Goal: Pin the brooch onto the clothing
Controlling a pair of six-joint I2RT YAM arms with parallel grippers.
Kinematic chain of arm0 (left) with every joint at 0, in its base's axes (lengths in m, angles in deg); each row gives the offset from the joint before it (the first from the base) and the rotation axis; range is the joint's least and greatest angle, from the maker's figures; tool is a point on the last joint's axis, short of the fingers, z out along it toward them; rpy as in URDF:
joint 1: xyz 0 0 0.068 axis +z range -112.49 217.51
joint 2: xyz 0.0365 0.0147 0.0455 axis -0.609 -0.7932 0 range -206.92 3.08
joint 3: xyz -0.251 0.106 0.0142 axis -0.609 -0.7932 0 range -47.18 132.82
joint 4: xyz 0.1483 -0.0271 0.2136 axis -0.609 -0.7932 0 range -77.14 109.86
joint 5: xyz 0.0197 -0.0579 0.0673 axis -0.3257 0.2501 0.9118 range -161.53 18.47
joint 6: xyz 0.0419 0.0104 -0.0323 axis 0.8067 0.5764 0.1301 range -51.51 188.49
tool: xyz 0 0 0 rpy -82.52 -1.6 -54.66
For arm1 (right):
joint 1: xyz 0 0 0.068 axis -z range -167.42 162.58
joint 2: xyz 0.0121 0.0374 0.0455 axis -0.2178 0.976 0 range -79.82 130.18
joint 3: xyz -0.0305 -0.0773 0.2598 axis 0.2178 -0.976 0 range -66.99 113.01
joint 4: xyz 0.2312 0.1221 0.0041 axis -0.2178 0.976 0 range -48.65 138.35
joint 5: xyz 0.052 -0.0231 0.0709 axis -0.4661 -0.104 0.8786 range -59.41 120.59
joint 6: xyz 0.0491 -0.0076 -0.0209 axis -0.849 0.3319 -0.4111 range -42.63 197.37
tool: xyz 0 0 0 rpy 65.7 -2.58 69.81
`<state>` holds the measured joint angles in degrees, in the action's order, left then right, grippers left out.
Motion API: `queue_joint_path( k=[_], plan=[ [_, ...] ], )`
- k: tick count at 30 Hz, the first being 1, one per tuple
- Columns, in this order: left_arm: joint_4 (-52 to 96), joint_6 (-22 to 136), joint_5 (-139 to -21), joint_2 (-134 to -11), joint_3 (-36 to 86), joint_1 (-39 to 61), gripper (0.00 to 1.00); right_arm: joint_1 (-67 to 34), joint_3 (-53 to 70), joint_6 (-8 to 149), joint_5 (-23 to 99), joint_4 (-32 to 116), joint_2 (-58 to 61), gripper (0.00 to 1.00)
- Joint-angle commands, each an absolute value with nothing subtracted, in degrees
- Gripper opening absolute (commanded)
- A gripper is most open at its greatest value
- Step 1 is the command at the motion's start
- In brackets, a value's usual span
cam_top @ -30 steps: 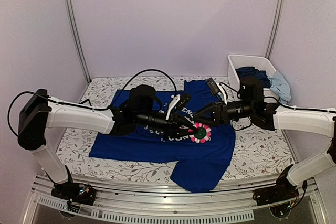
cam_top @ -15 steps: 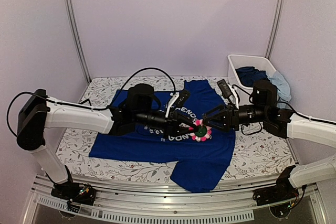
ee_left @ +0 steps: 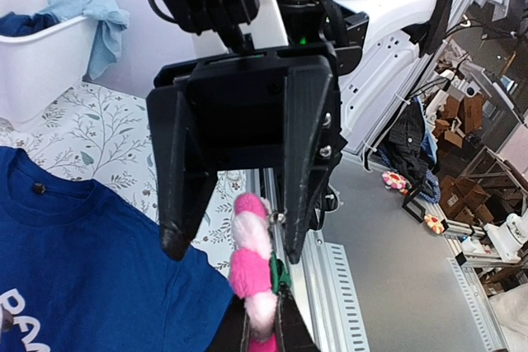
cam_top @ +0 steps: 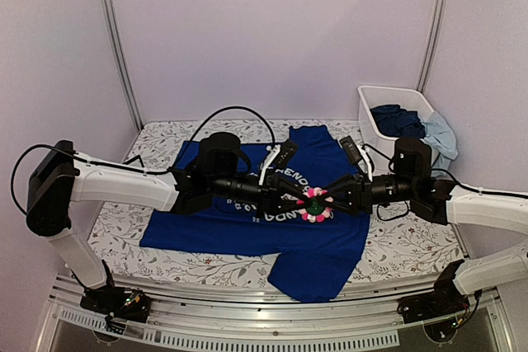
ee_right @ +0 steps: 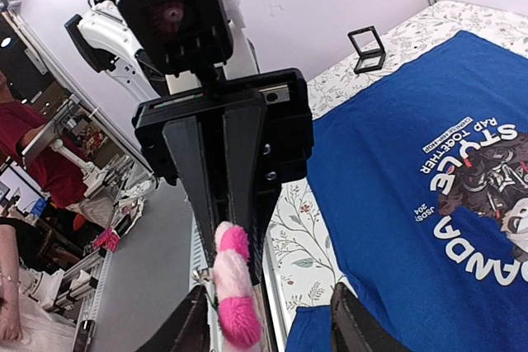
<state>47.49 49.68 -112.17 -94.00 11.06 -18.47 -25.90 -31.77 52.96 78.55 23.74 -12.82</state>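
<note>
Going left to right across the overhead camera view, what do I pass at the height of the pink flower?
Left arm → left gripper → brooch → right gripper → right arm.

Surface note: you are working over a table [cam_top: 157, 142] that is wearing a pale cover printed with grey leaves and twigs. A metal rail [cam_top: 272, 319] is running along its near edge.

The royal-blue T-shirt [cam_top: 239, 232] is lying spread across the middle, print side up, with one part reaching the near edge.

A white bin [cam_top: 388, 100] is sitting at the far right corner, holding dark-blue and light-blue clothes [cam_top: 400, 119]; the light-blue piece is hanging over its right rim.

In your right wrist view, a small dark square tray [ee_right: 367, 45] is resting on the cover near the shirt, not touching it.
</note>
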Motion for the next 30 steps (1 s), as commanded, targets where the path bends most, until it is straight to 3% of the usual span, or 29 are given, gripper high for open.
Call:
queue_joint_path(
  k=[1, 7, 21, 24, 30],
  plan=[
    [48.76, 50.73, -113.05, -92.75, 10.45, -18.72, 0.0, -26.18, -32.29, 52.27, 79.52, 20.3, -10.99, 0.42],
    [47.98, 51.59, -113.28, -92.81, 10.87, -18.9, 0.0, -26.14, -32.11, 51.93, 79.71, 18.74, -10.3, 0.4],
    [46.27, 55.49, -112.45, -92.05, 11.35, -19.67, 0.0, -26.17, -30.84, 50.07, 77.26, 19.43, -6.84, 0.2],
    [46.04, 56.17, -112.16, -91.84, 11.28, -19.83, 0.0, -26.1, -30.52, 49.45, 77.1, 19.68, -5.71, 0.22],
    [46.05, 53.94, -110.93, -91.73, 10.67, -19.42, 0.0, -26.1, -30.96, 49.76, 79.16, 20.23, -6.73, 0.35]
  ],
)
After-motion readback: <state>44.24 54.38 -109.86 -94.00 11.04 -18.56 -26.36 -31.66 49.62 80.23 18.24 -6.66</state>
